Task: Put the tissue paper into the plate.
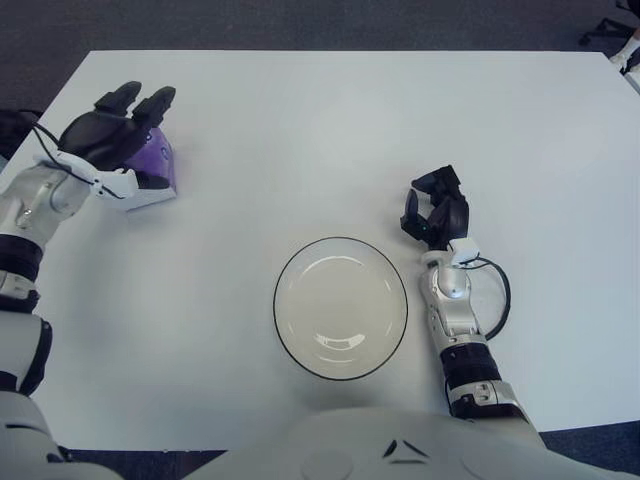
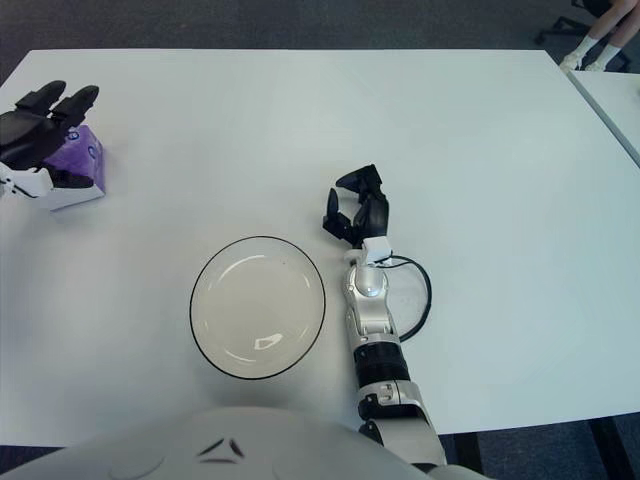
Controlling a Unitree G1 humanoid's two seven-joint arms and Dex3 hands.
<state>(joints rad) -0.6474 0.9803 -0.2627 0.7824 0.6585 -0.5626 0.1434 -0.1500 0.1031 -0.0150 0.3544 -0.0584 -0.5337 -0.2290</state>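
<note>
Big white rectangular table (image 1: 330, 130) fills most of view, matte top, even overhead light, soft shadows only. Dark grey carpet floor (image 1: 300, 25) beyond far edge & at corners. 2nd white table, corner only (image 2: 612, 95), off to right w/ narrow gap between. Black chair base (image 1: 603, 33) at far right; someone's white-shod feet (image 2: 585, 52) nearby.
</note>
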